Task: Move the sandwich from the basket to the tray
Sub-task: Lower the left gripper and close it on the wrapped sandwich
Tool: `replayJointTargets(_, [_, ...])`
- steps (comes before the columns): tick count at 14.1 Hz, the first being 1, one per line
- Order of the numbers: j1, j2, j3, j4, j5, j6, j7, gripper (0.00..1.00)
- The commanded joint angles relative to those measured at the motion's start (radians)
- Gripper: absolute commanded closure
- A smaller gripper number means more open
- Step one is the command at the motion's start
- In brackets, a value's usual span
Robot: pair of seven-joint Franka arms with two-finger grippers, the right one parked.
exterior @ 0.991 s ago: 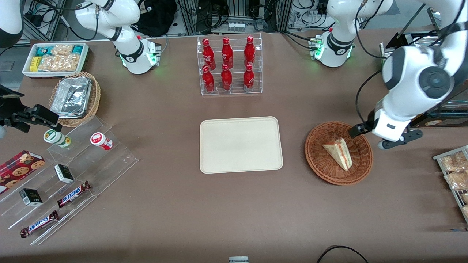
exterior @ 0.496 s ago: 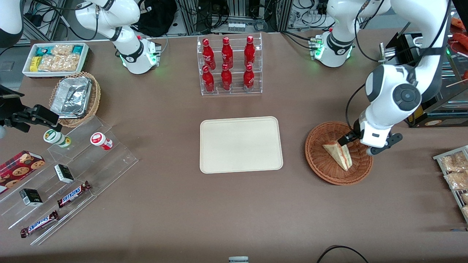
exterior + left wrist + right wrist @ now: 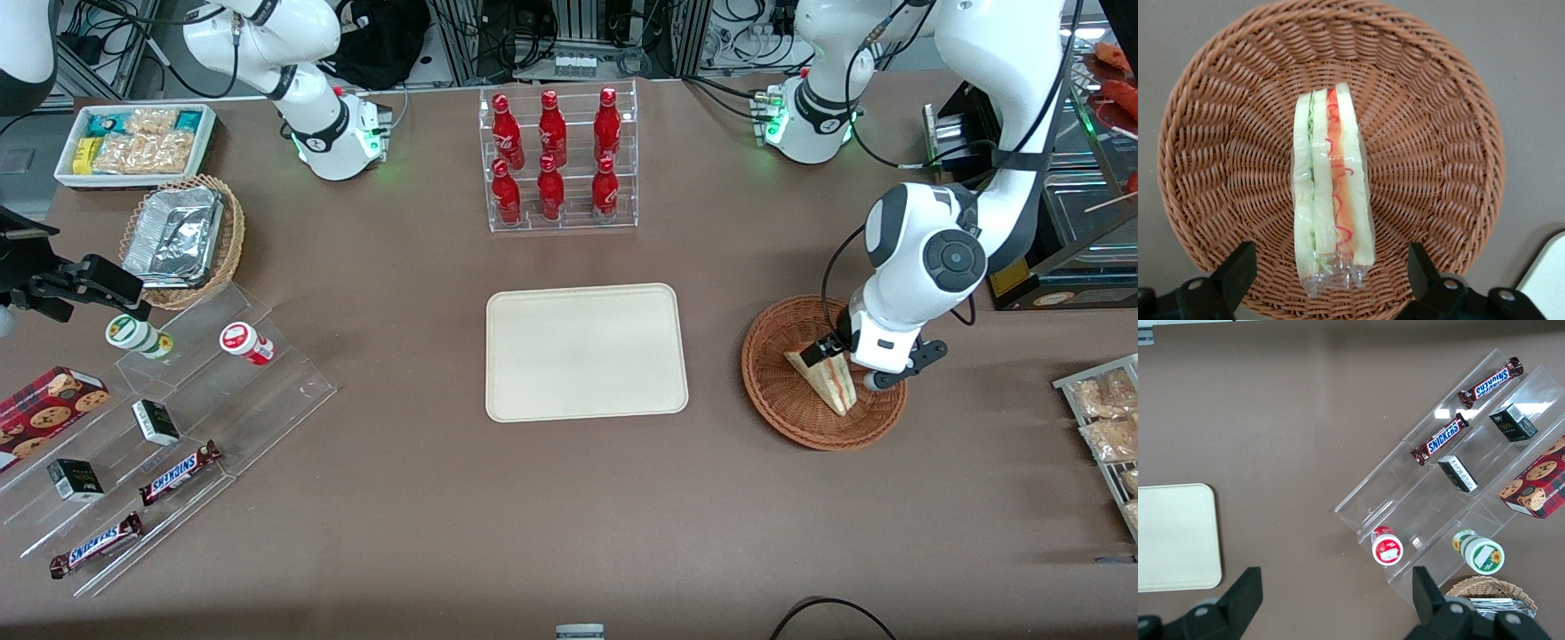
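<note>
Toward the working arm's end of the brown worktop, the round reddish-brown woven wicker basket (image 3: 822,373) holds the triangular white-bread sandwich (image 3: 822,378) in clear wrap, its red-orange and green filling stripes showing along the cut edge. The left arm's gripper (image 3: 1331,273) hangs directly over the basket with its black fingers (image 3: 1238,270) spread wide, one on each side of the sandwich's broad end and apart from it, grasping nothing. In the front view the gripper's body covers the part of the sandwich farther from the camera. The flat cream-beige rectangular tray (image 3: 586,351) with rounded corners lies bare at the middle of the worktop, well apart from the basket. Farther from the front camera than the tray stands a clear acrylic rack of six red bottles (image 3: 556,160) bearing white script too small to read. Toward the parked arm's end, clear stepped acrylic shelves (image 3: 267,391) carry two brown bars (image 3: 1485,407) printed "SNICKERS", small dark boxes, a red cookie box (image 3: 44,409) and two round-lidded cups, near a lighter tan wicker basket with a foil container (image 3: 178,236).
</note>
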Motion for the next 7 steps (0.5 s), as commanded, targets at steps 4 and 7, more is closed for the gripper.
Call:
replayJointTargets(4, [-0.001,0.054,0.0,-0.002,0.005,0.059,-0.016,0.21])
replayJointTargets(7, [-0.001,0.066,0.001,0.021,0.005,0.057,-0.018,0.82])
